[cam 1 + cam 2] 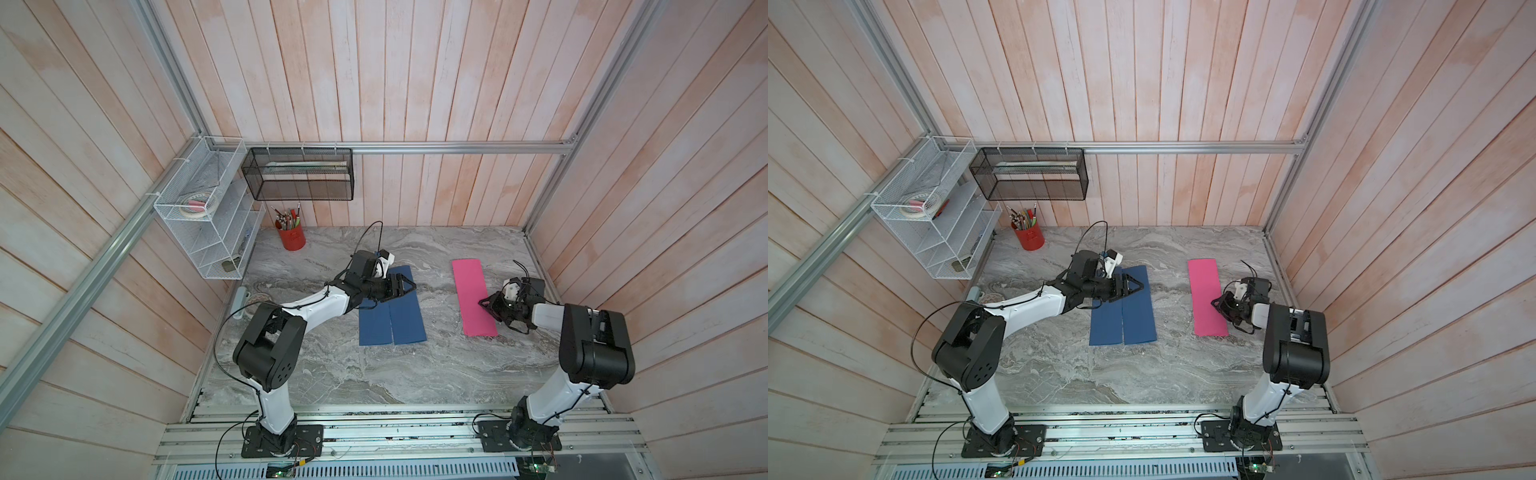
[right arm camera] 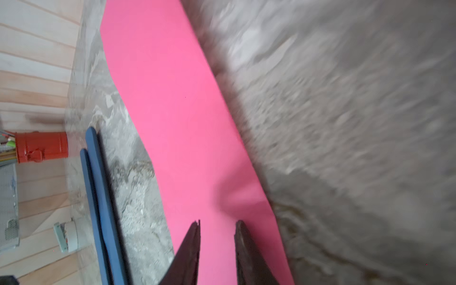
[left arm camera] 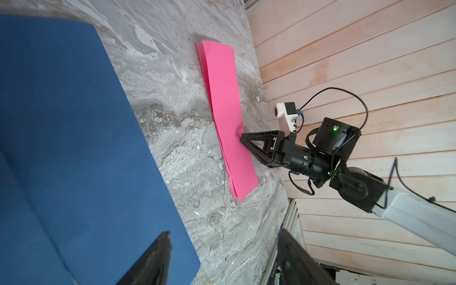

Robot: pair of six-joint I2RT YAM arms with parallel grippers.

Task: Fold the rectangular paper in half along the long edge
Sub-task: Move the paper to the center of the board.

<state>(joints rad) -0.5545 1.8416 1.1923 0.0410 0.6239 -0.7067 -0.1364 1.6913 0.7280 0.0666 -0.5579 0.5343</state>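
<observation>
Folded pink paper (image 1: 471, 297) right, right gripper (image 2: 218, 221) jaws narrowly parted, tips on it, left gripper (image 1: 409, 286) released over blue paper (image 1: 399, 322).

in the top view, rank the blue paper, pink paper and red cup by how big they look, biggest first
1. blue paper, widest even though partly covered
2. pink paper, similar length but a narrower strip
3. red cup, clearly smallest
</observation>
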